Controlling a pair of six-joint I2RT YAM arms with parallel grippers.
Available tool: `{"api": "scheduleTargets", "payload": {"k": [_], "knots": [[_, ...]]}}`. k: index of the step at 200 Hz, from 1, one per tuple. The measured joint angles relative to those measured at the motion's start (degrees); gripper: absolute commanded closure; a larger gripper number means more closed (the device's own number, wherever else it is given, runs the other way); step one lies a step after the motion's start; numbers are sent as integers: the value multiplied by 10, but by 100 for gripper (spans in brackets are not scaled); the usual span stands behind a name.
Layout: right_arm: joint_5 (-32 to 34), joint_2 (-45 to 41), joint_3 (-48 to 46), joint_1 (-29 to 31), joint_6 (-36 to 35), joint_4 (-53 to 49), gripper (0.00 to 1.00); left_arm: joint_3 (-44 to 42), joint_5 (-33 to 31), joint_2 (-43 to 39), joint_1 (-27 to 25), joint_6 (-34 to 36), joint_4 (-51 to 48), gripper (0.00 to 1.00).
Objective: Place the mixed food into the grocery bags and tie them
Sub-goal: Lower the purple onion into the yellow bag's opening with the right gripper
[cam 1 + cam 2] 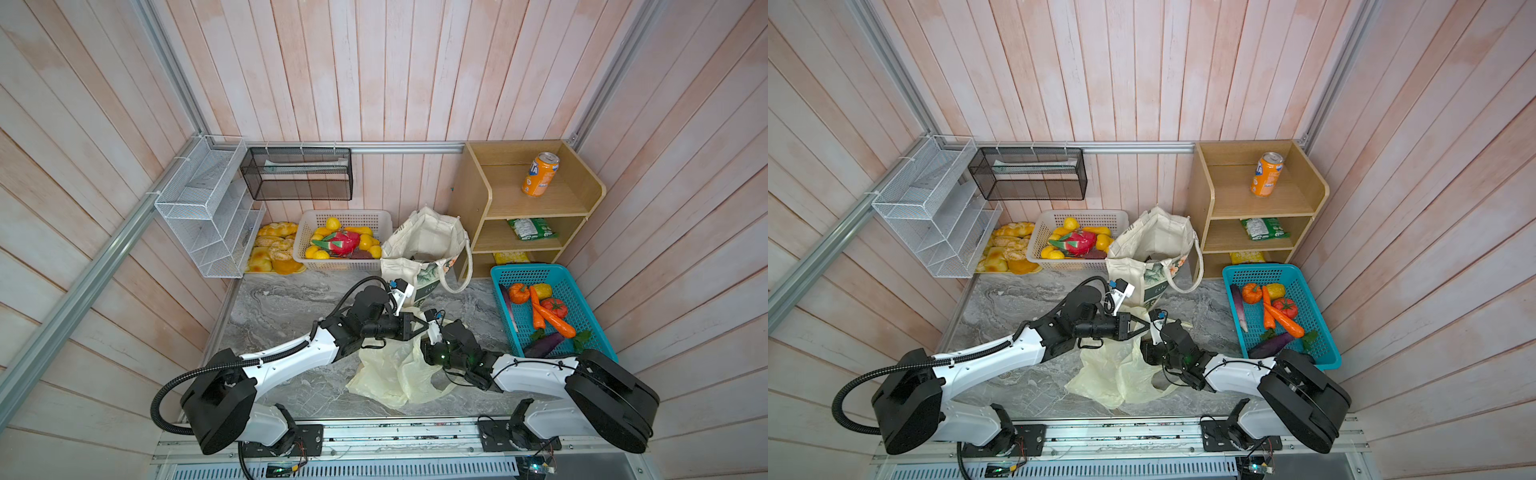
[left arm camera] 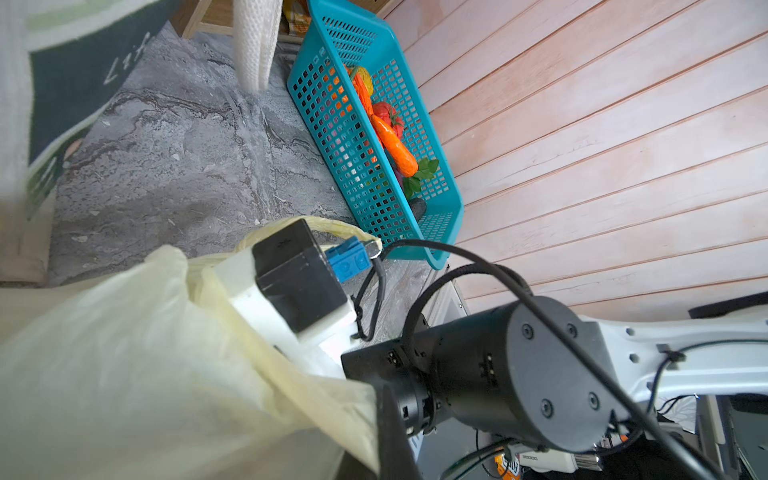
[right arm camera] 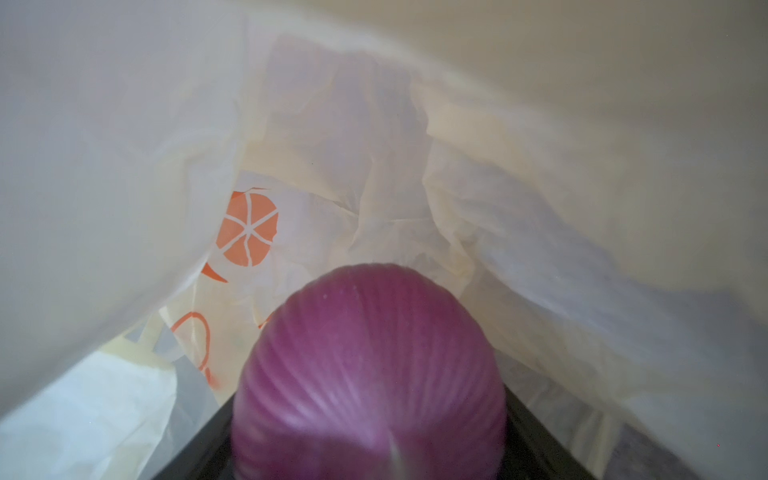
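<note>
The pale-yellow plastic grocery bag (image 1: 390,374) (image 1: 1113,374) lies crumpled at the middle front of the table. My left gripper (image 1: 426,326) (image 1: 1147,328) (image 2: 374,449) is shut on the bag's rim (image 2: 291,395) and holds it lifted. My right gripper (image 3: 370,457) reaches inside the bag (image 3: 457,174); in both top views the plastic hides its fingers. It is shut on a round purple onion-like food item (image 3: 370,374). A print of an orange slice shows on the bag's own plastic. The cream leaf-print tote (image 1: 424,245) (image 1: 1154,245) stands open behind.
A teal basket (image 1: 582,291) (image 2: 332,124) of carrots, tomato and eggplant stands at the right. A white basket (image 1: 305,232) of fruit and bread rolls (image 1: 270,253) sit at the back left. The wooden shelf (image 1: 494,199) holds an orange soda can (image 1: 540,174) and a green packet (image 1: 532,228).
</note>
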Motion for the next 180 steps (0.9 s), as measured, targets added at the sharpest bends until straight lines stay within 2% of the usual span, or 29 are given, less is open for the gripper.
{"api": "scheduleTargets", "payload": {"k": [22,75,142,180], "knots": [[-1,0,0,0,0,0,21,-11,0,-1,0,2,5,100],[3,-14,1,0,0,-17,9,-66,-1,-33,19,18,9,100],[6,-40,3,0,0,-49,9,-97,0,-59,39,32,26,100],[3,-82,13,0,2,-88,14,-111,-6,-67,40,32,31,100]]}}
